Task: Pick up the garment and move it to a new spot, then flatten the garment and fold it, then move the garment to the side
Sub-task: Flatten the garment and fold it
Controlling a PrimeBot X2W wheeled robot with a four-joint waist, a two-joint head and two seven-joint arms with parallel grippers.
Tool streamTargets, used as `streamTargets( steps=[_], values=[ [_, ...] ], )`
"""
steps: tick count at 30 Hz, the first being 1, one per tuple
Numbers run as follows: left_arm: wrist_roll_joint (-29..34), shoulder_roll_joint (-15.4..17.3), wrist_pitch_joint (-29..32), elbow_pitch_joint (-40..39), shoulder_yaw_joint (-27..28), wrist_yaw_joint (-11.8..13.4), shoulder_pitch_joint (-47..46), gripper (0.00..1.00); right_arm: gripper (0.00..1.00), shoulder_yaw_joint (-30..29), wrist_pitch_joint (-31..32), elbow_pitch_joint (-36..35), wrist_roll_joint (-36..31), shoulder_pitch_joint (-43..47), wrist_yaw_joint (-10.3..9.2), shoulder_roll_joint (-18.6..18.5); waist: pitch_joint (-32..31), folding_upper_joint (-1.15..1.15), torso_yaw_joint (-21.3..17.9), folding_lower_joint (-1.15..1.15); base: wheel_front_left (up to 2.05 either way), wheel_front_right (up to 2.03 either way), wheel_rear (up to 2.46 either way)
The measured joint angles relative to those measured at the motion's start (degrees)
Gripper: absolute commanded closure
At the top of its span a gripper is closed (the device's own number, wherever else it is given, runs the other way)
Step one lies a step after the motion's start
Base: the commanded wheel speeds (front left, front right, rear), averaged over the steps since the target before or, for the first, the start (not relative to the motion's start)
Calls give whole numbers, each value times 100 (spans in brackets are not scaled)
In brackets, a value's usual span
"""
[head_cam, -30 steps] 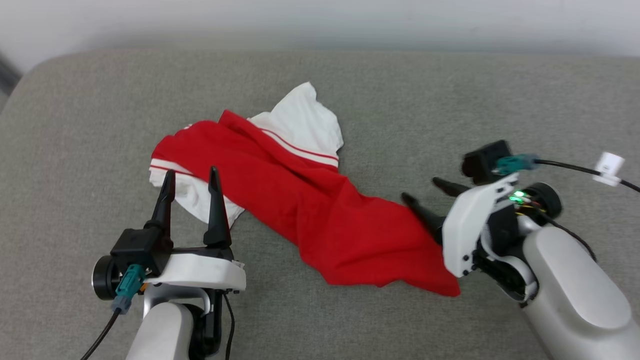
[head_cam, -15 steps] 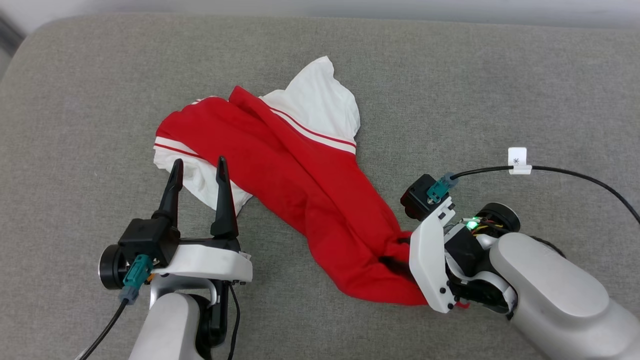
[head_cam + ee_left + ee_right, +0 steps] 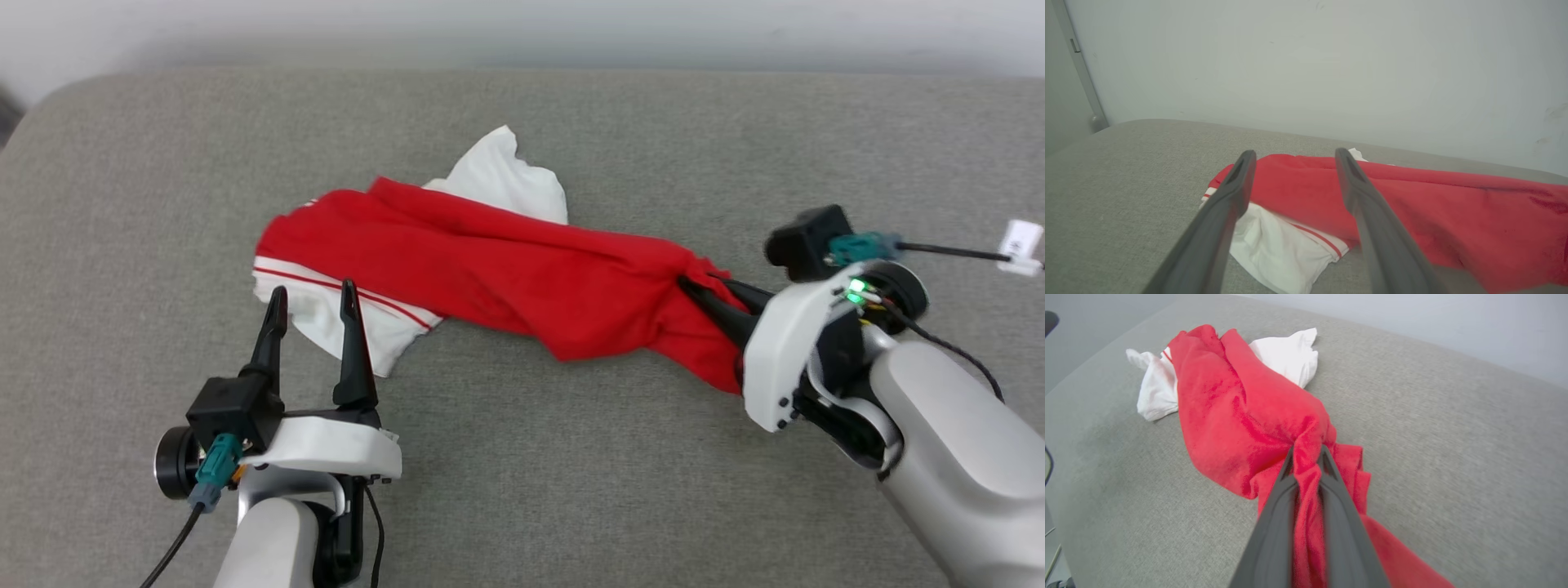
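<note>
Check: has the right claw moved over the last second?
Yes. The right claw dipped toward the grey cushion's near edge, shut on the garment's red end, then drew back toward the far edge, dragging that end along.

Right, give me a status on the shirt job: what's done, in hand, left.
Done: the right gripper is shut on the garment's red end. In hand: the move; that end looks lifted, while the white sleeve end lies bunched on the grey cushion. The left gripper is open near the sleeve, holding nothing. Left: setting it down, flattening, folding, moving aside.
</note>
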Motion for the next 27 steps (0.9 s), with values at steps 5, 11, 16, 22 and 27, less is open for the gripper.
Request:
streamTargets(
  steps=[5, 11, 16, 22, 27],
  values=[
    [43, -2, 0, 33, 58, -29, 151, 0, 100, -1039, -294, -148, -406, 884, 0, 104, -216, 0, -216, 0, 0, 0, 0],
    [52, 8, 0, 112, 102, -56, 320, 0, 100, -1919, -80, -667, -877, 2360, -1, 466, -477, 0, -462, -1, 0, 0, 0],
    [42, 35, 0, 210, 104, -98, 444, 0, 100, -1959, 584, -1059, -1048, 3685, 0, 932, -679, 0, -579, -1, 0, 0, 0],
    [16, 74, 0, 318, 110, -96, 494, 0, 0, -2179, 547, -1517, -1370, 4216, 0, 1255, -798, 0, -593, -1, 0, 0, 0],
    [-9, 98, 0, 347, 115, -93, 554, 0, 0, -2830, -386, -2014, -1745, 4200, 0, 1465, -896, 0, -603, -1, 0, 0, 0]
  ],
)
